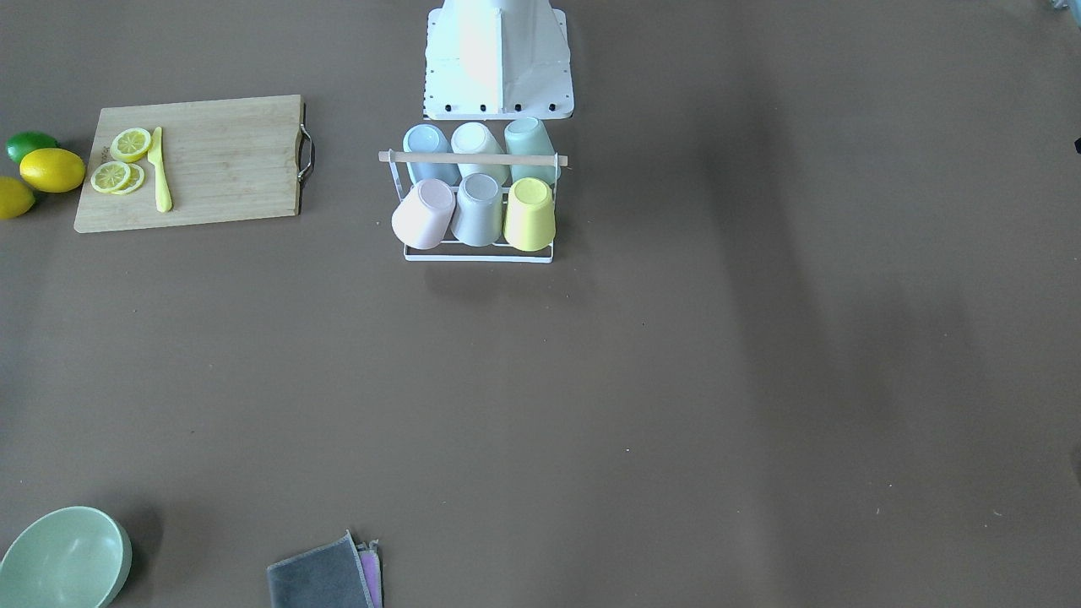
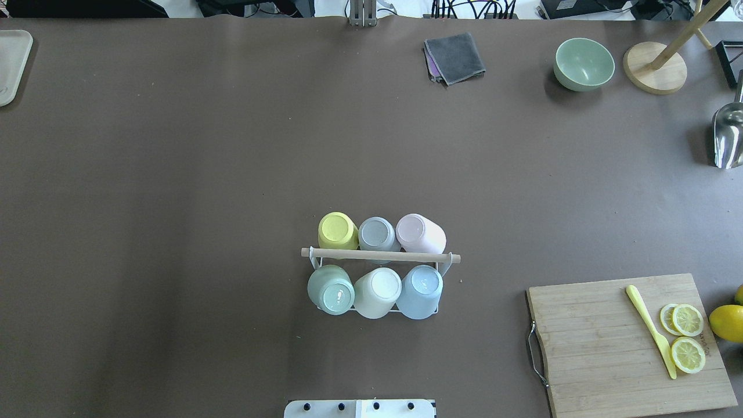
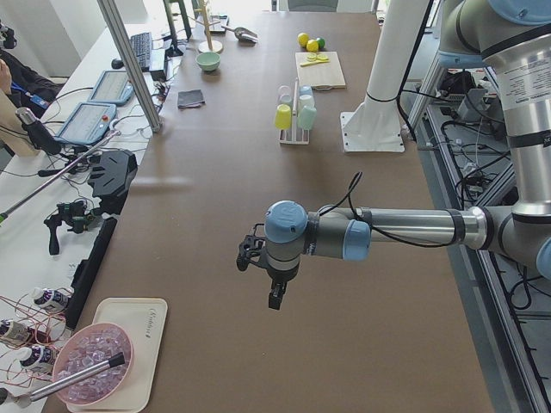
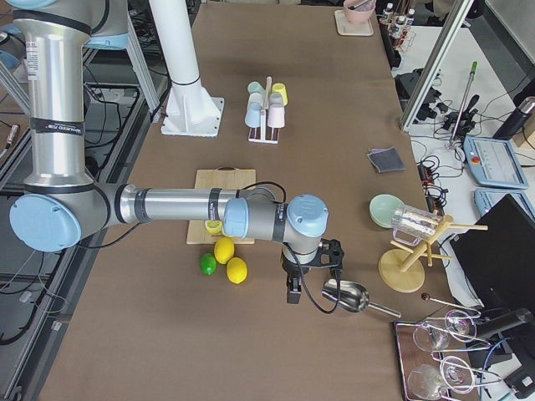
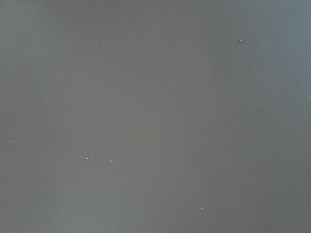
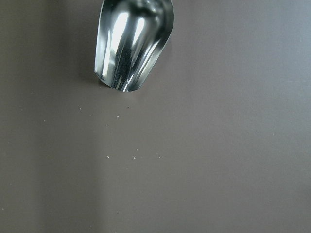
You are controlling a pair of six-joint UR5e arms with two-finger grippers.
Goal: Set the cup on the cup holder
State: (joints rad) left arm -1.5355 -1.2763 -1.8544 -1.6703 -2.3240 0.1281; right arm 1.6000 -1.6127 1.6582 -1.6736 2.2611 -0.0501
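Note:
The cup holder (image 2: 380, 256), a white wire rack with a wooden rod on top, stands mid-table near the robot base. It also shows in the front view (image 1: 473, 158). It carries cups upside down in two rows: yellow (image 2: 338, 230), grey (image 2: 378, 233) and pink (image 2: 421, 233) in the far row, and green (image 2: 331, 288), white (image 2: 378, 292) and blue (image 2: 421, 290) in the near row. My left gripper (image 3: 275, 299) hangs over bare table far off to the left. My right gripper (image 4: 292, 292) hangs beside a metal scoop (image 4: 344, 296). I cannot tell whether either is open or shut.
A wooden cutting board (image 2: 630, 342) holds lemon slices (image 2: 687, 337) and a yellow knife (image 2: 650, 328), with lemons (image 2: 727, 322) beside it. A green bowl (image 2: 583, 64), a grey cloth (image 2: 455, 57), a wooden stand (image 2: 655, 74) and the scoop (image 2: 728, 139) sit at the far right. A tray (image 2: 11, 64) lies far left.

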